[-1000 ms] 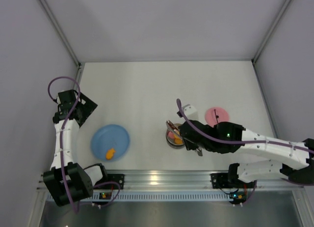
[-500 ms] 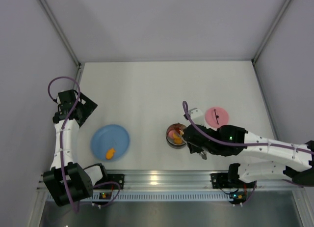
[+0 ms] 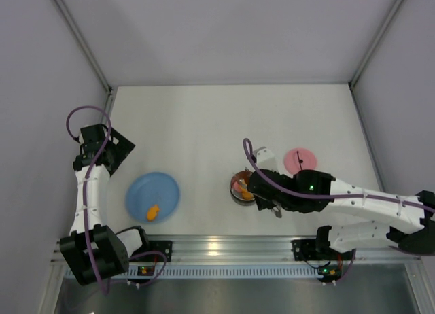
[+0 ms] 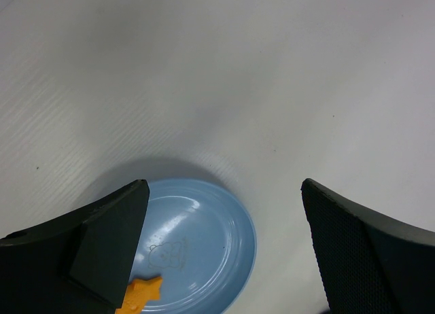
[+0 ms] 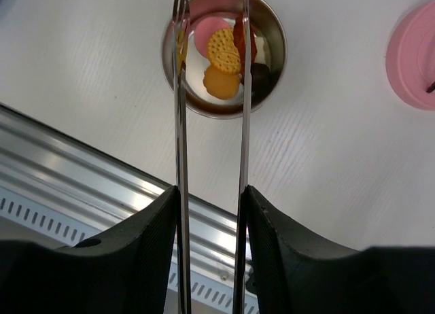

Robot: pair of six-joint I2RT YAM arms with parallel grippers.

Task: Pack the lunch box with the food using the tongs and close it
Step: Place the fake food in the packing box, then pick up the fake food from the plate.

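The steel lunch box [image 5: 279, 53] stands open on the white table, also seen from above [image 3: 235, 198]. Inside lie food pieces: a yellow cracker [image 5: 223, 47], an orange slice [image 5: 221, 81], a pink piece [image 5: 202, 27] and dark red bits [image 5: 245, 43]. My right gripper [image 5: 211, 200] holds the tongs [image 5: 178, 124], whose two arms stand apart with their tips over the lunch box. One orange food piece [image 3: 153, 211] lies on the blue plate [image 3: 166, 186]. The pink lid [image 3: 299, 158] rests right of the lunch box. My left gripper [image 4: 224, 225] hangs open behind and left of the plate.
An aluminium rail [image 3: 224, 247] runs along the near table edge, just in front of the lunch box in the right wrist view. Grey walls close in the table on the left, back and right. The right arm [image 3: 353, 198] stretches across the near right of the table.
The right wrist drifted a little right, then came back left beside the lunch box. The left arm, plate and lid have not moved.
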